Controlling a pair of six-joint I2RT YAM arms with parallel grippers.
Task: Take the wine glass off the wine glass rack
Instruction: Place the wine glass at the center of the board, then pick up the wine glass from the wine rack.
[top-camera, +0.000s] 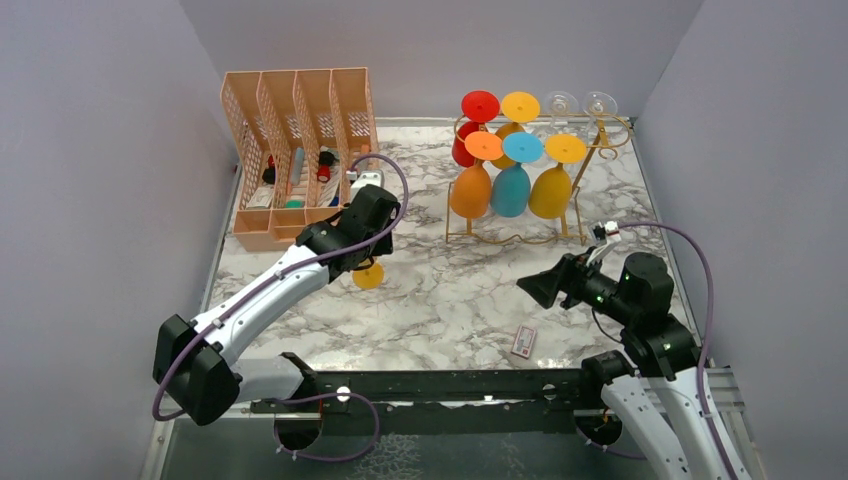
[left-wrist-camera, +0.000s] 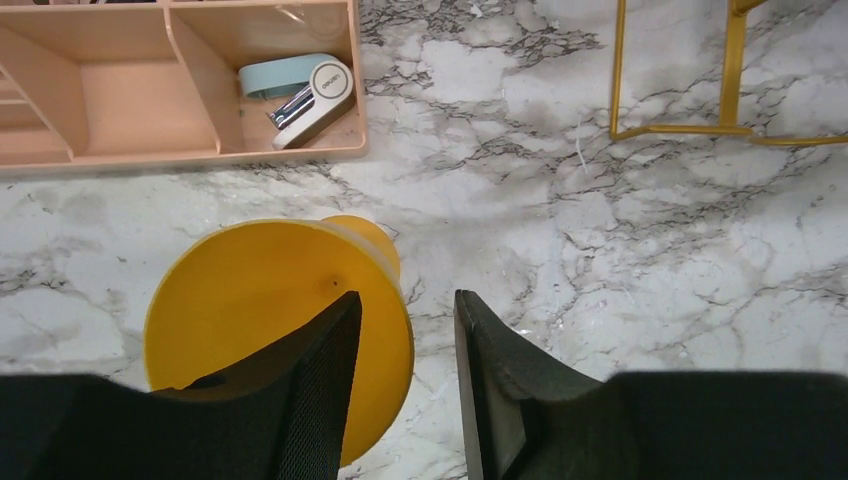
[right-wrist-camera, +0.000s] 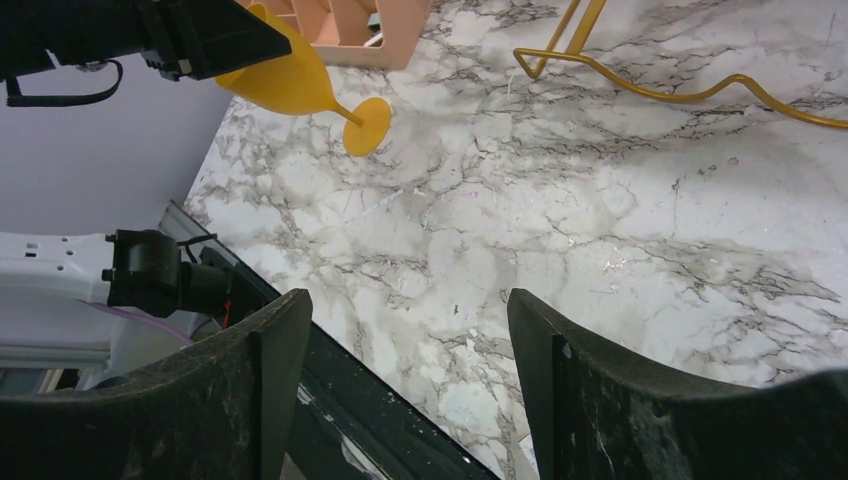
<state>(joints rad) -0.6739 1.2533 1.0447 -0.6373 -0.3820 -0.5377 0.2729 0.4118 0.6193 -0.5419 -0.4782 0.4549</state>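
Left fingers are opening around the rim of the wine glass, its foot on the table; right fingers are gaping wide.

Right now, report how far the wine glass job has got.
Done: a yellow wine glass is off the gold wine glass rack, over near the peach file organiser. In hand: nothing; the left gripper has let go of it, and it stands on the marble table. Left: probably only moving the left gripper clear. The right gripper is open and idle. Other glasses hang on the rack.
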